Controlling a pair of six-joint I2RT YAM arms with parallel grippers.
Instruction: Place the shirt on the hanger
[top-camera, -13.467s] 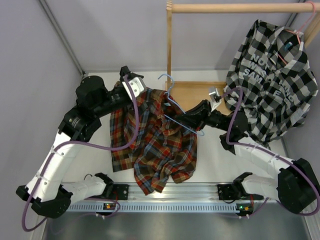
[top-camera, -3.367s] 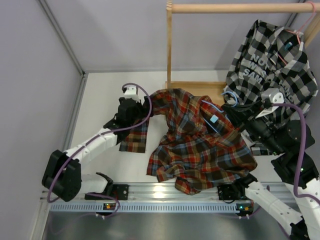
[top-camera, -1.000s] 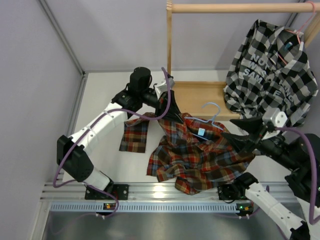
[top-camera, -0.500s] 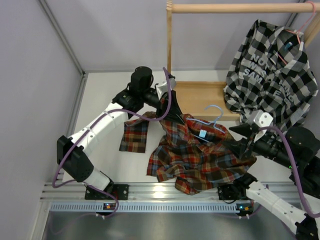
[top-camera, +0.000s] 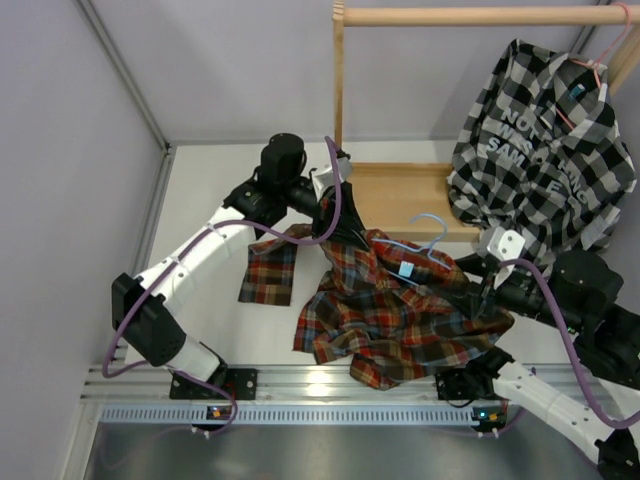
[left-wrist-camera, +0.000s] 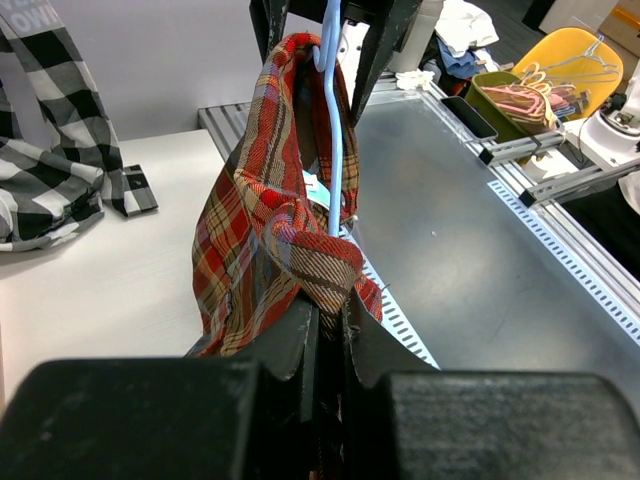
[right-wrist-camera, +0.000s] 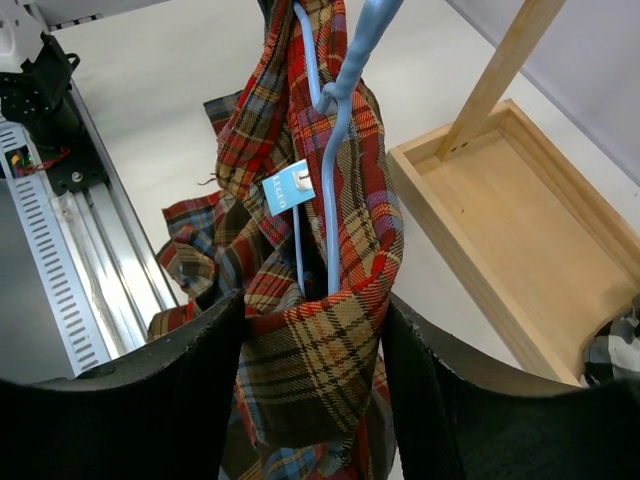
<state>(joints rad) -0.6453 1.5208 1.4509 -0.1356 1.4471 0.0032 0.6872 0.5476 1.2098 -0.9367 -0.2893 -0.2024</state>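
Note:
The plaid shirt (top-camera: 400, 310) hangs bunched over the light-blue hanger (top-camera: 432, 225), with its lower part heaped on the table. My left gripper (top-camera: 338, 222) holds up the left shoulder. In the left wrist view that gripper (left-wrist-camera: 328, 300) is shut on a fold of shirt (left-wrist-camera: 260, 220), and the hanger wire (left-wrist-camera: 334, 120) rises from the fold. My right gripper (top-camera: 482, 295) is at the right shoulder. In the right wrist view it (right-wrist-camera: 312, 300) is open, fingers astride a shirt fold (right-wrist-camera: 320, 350) that wraps the hanger's end (right-wrist-camera: 335, 170). The collar label (right-wrist-camera: 288, 190) shows.
A black-and-white checked shirt (top-camera: 545, 150) hangs on a pink hanger from the wooden rail (top-camera: 470, 15) at the back right. The rack's wooden base tray (top-camera: 400, 195) lies just behind the plaid shirt. One sleeve (top-camera: 268, 275) lies flat at the left. A metal rail (top-camera: 330, 385) runs along the near edge.
My right gripper has moved right, out toward the side, and opened until its fingers stand around the shirt's right shoulder. The left arm has moved right and lowered its end.

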